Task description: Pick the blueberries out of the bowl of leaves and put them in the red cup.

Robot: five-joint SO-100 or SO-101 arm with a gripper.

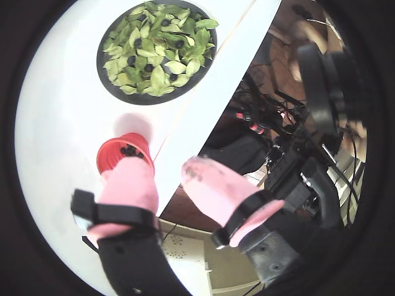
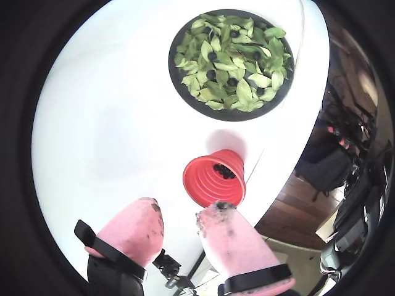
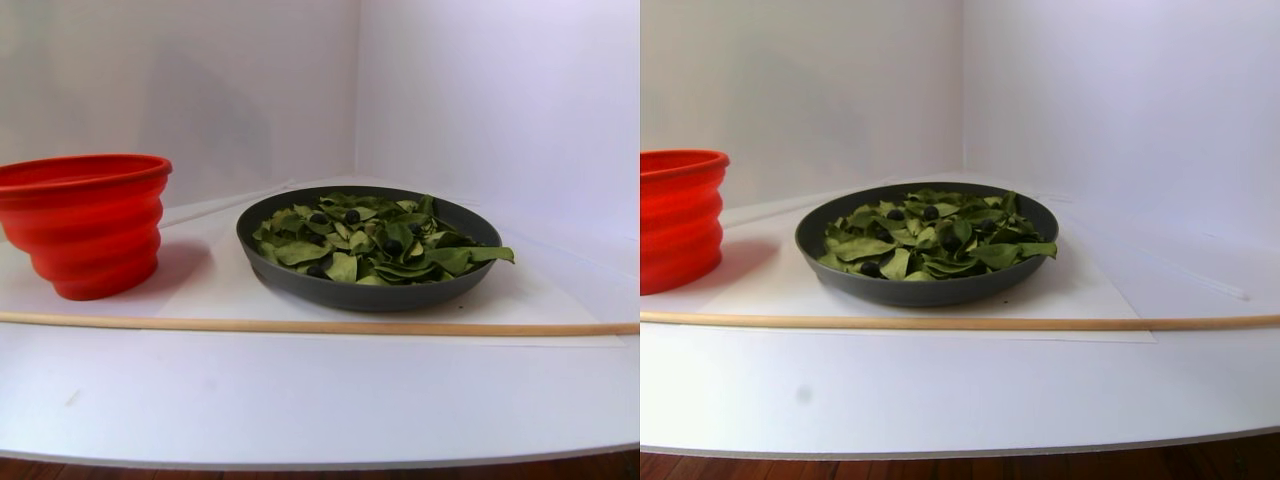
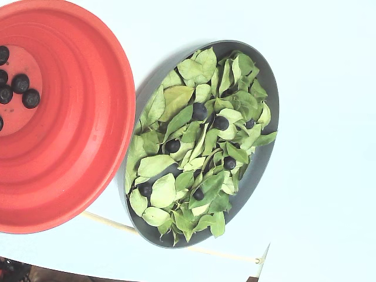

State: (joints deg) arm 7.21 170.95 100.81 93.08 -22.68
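A: Wrist view, first panel: where do the blueberries lie relative to the gripper?

B: Most sit among the leaves in the bowl, at the top of the picture and well apart from the fingertips. Others lie in the red cup, just above the left pink fingertip, which covers part of the cup's rim.

A: And the pincer's state?

B: Spread wide, with a clear gap between the two pink pads and nothing held between them. In a wrist view the fingers show dark smudges at their tips, and the gripper hangs just below the red cup, with the bowl farther up.

A: What does the fixed view add?

B: It looks straight down into both vessels. Dark berries rest on the flat pinkish bottom of the red cup, at the picture's left edge, and several blueberries lie scattered among the leaves in the bowl. The cup's rim overlaps the bowl's left side there. No gripper appears.

A: And the stereo pair view?

B: A low side view: red cup at left, bowl beside it, a few blueberries on top of the leaves, and a thin wooden rod lying across the white table in front of both. The cup's contents are hidden here, and the arm is out of frame
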